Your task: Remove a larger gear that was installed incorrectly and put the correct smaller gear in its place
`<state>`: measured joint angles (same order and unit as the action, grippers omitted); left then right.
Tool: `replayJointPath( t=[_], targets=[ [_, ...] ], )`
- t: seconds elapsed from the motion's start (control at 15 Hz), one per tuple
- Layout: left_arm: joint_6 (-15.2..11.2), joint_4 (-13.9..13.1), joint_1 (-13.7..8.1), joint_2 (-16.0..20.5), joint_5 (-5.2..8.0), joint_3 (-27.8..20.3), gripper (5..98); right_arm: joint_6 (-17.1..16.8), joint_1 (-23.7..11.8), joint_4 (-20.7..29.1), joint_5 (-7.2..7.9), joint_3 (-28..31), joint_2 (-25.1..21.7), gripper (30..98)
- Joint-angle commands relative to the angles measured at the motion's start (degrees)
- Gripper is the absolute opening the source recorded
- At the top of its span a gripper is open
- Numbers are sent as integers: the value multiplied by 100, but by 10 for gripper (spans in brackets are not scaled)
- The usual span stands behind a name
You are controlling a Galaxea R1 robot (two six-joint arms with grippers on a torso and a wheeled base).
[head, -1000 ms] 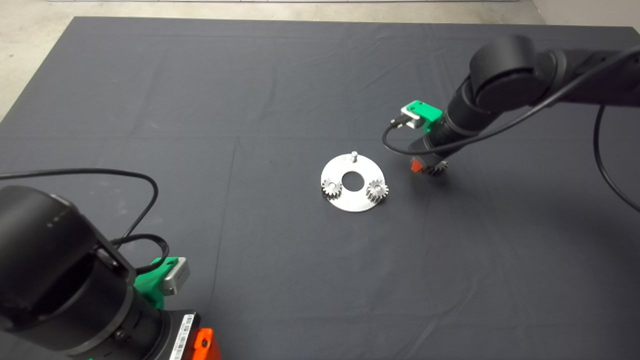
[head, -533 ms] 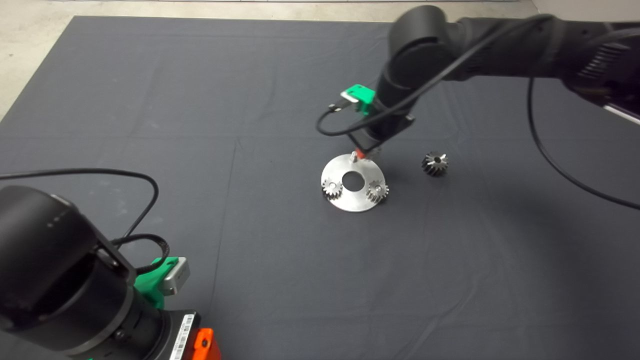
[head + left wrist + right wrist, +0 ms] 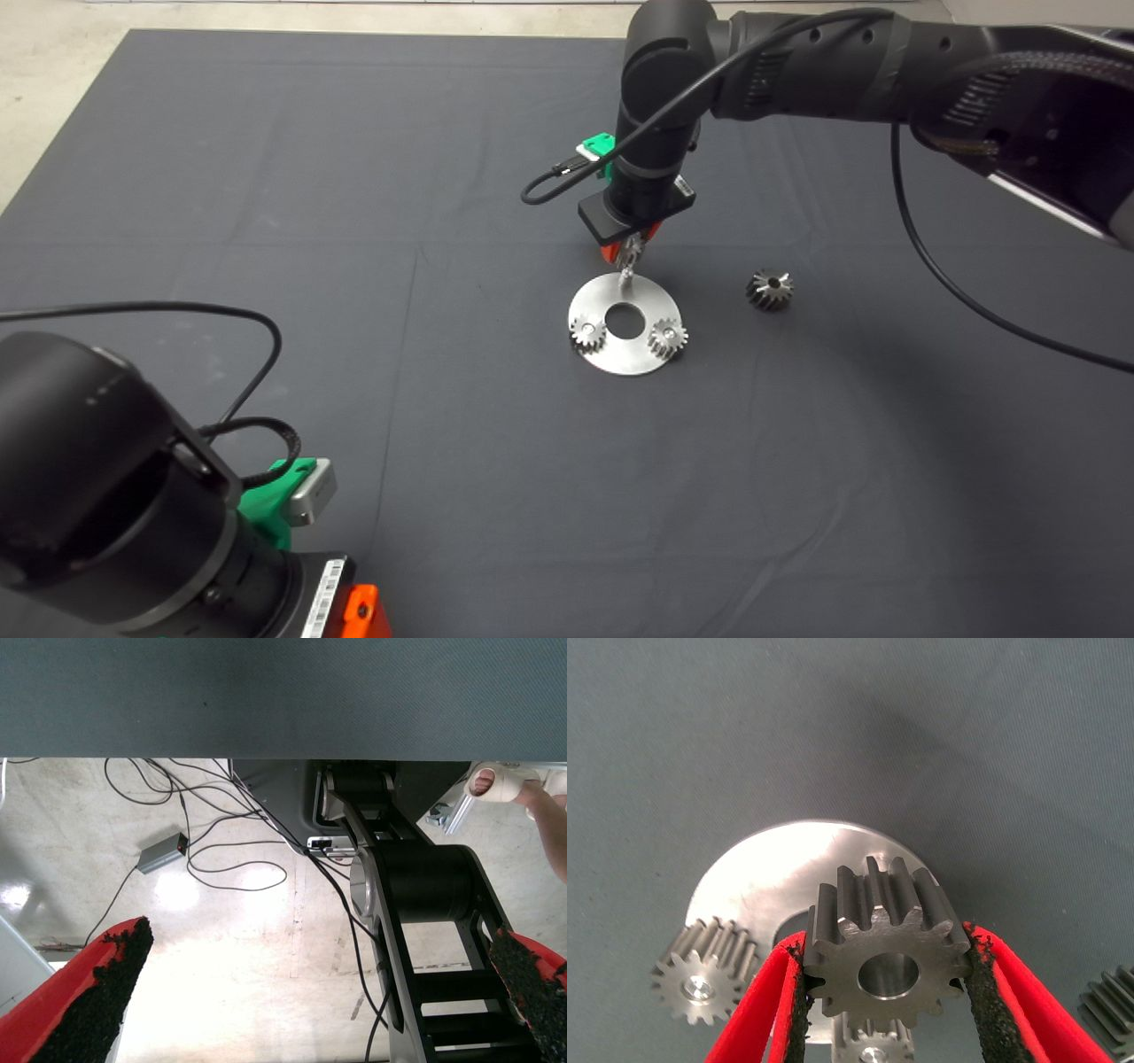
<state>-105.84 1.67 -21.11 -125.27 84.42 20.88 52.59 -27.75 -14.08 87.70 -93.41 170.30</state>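
My right gripper (image 3: 627, 254) hangs just above the bare far pin (image 3: 626, 276) of the round steel plate (image 3: 620, 359). It is shut on the smaller gear (image 3: 886, 948), a fine-toothed steel gear with a centre bore, held flat between the red fingers (image 3: 757, 1010). Two like gears (image 3: 587, 333) (image 3: 667, 338) sit on the plate's near pins. The larger gear (image 3: 769, 289), with coarse splayed teeth, lies on the mat to the right of the plate. My left gripper (image 3: 319, 939) is open and parked at the lower left (image 3: 354, 611).
The dark mat (image 3: 354, 221) spreads wide around the plate, with concrete floor (image 3: 53, 53) beyond its far left corner. The left wrist view looks under the table at cables (image 3: 221, 868), a small box (image 3: 161, 852) and the robot's base (image 3: 416, 904).
The right arm left the larger gear on the mat and swung left to the plate's far pin. It now stands a little higher over that pin. The left arm stayed put.
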Motion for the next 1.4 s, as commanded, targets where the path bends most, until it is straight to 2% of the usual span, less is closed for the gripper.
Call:
replayJointPath(
  t=[0.0,0.67,1.33],
  targets=[
    [-42,-114,-33,6,13,-84,981,-12,-128,134,459,-150,79,405],
    [-42,-114,16,0,13,-77,981,-73,85,142,480,-308,79,404],
    [-42,-114,37,6,13,-77,981,-188,85,142,541,-449,61,404]
  ],
)
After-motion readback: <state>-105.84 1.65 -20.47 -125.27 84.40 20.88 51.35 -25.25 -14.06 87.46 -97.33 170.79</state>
